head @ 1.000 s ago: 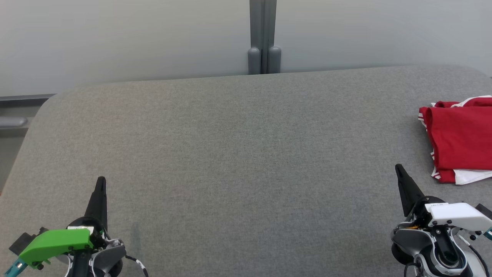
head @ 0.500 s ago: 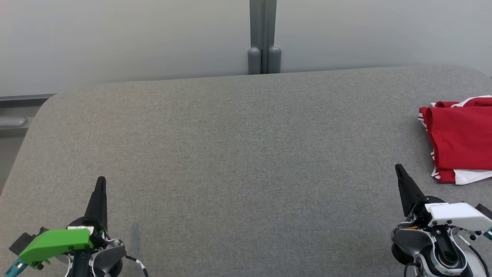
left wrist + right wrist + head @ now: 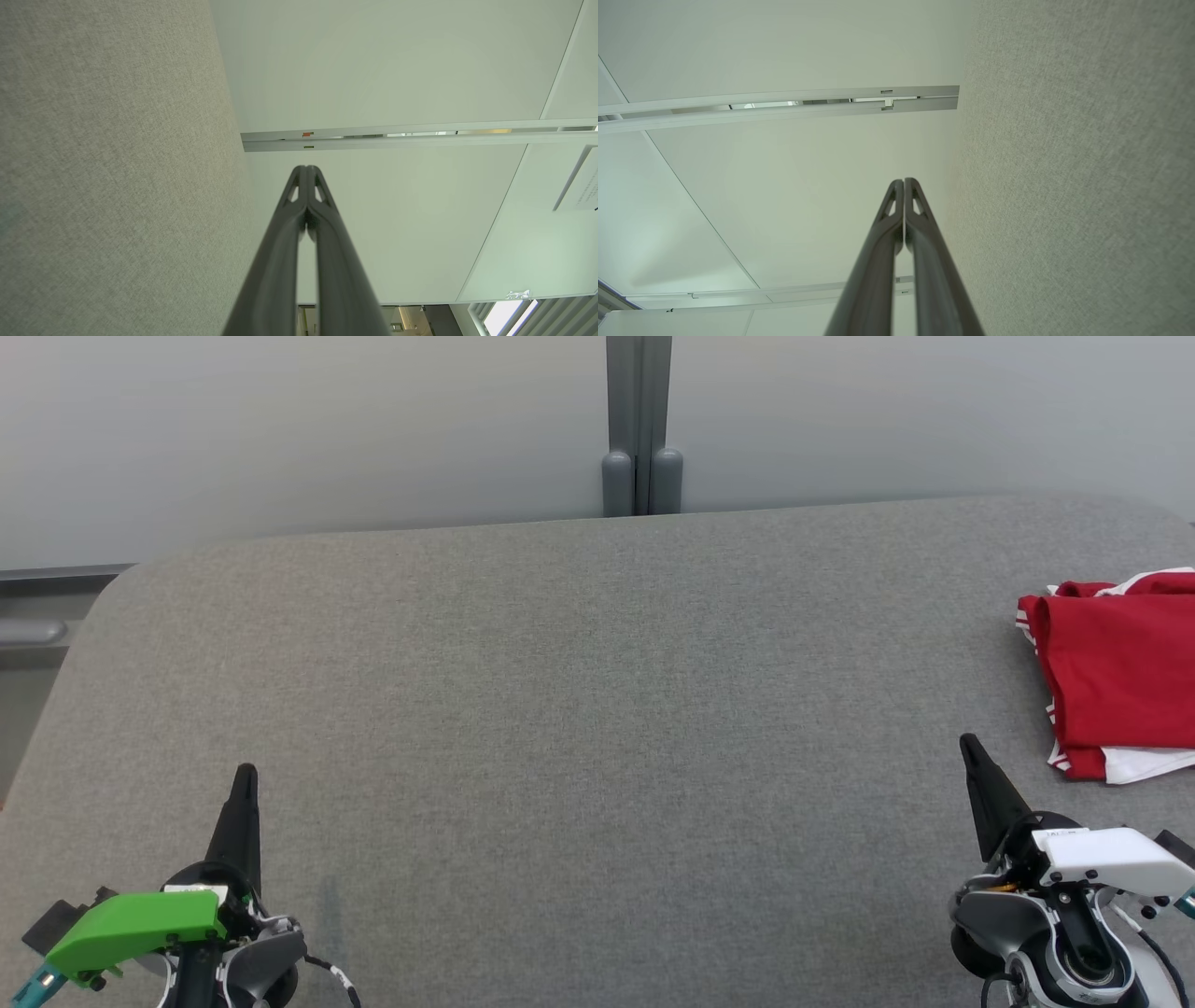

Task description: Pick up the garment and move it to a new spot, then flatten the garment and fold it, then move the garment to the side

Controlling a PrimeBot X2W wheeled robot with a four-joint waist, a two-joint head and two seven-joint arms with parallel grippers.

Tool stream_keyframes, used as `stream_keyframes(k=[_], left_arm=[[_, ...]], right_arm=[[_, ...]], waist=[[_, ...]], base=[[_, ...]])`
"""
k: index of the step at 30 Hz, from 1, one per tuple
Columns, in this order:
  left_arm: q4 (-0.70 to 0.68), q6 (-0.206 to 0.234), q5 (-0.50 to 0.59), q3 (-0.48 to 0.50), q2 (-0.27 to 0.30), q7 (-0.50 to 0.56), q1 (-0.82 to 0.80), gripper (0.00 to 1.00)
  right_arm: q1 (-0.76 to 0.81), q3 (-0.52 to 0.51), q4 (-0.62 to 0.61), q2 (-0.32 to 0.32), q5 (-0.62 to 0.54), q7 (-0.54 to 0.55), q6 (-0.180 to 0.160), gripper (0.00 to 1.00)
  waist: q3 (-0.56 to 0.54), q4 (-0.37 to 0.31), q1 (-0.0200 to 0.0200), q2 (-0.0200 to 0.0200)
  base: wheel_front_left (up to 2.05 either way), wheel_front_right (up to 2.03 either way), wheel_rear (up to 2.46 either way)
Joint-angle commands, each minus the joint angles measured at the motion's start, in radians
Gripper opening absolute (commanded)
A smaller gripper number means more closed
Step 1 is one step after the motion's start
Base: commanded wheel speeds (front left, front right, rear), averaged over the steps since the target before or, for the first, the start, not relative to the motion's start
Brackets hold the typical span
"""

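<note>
- garment (image 3: 1120, 681): red with white trim, lying in layers at the far right of the head view, mid height, on the grey table (image 3: 597, 709). It is cut off by the frame edge, so I can't tell how much more there is.
- right gripper (image 3: 971, 747): lower right, fingers pressed together, holding nothing. It is near the garment's lower left corner but not touching it.
- left gripper (image 3: 245, 777): lower left, also closed and empty, well apart from the garment.
- Risk: going in with the fingers closed would shove or bunch the cloth instead of pinching it. They need to open first.
- Risk: pinching only the top layer would peel the stack open, so the lift comes up lopsided.
- Risk: the garment sits near the table's right side, with the edge out of frame. A push to the right might slide it off.
- Risk: the left arm has a long reach across, and dragging its tips over the fabric-covered table could snag them.
- Risk: the white hem at the bottom sticks out loose, so the right arm could catch it if it swings up.
</note>
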Motion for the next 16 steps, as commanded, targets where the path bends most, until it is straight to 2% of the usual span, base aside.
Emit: stream_keyframes(k=[1,16], left_arm=[[-0.002,-0.002,-0.004,0.001,0.001,0.003,-0.01,0.0],[-0.002,-0.002,-0.005,0.001,0.001,0.003,-0.01,0.0]], right_arm=[[-0.006,-0.001,-0.005,-0.004,0.007,0.002,0.0,0.0],[-0.006,-0.001,-0.005,-0.004,0.007,0.002,0.0,0.0]], waist=[[0.0,0.0,0.0,0.0],[0.0,0.0,0.0,0.0]], base=[[0.0,0.0,0.0],[0.0,0.0,0.0]])
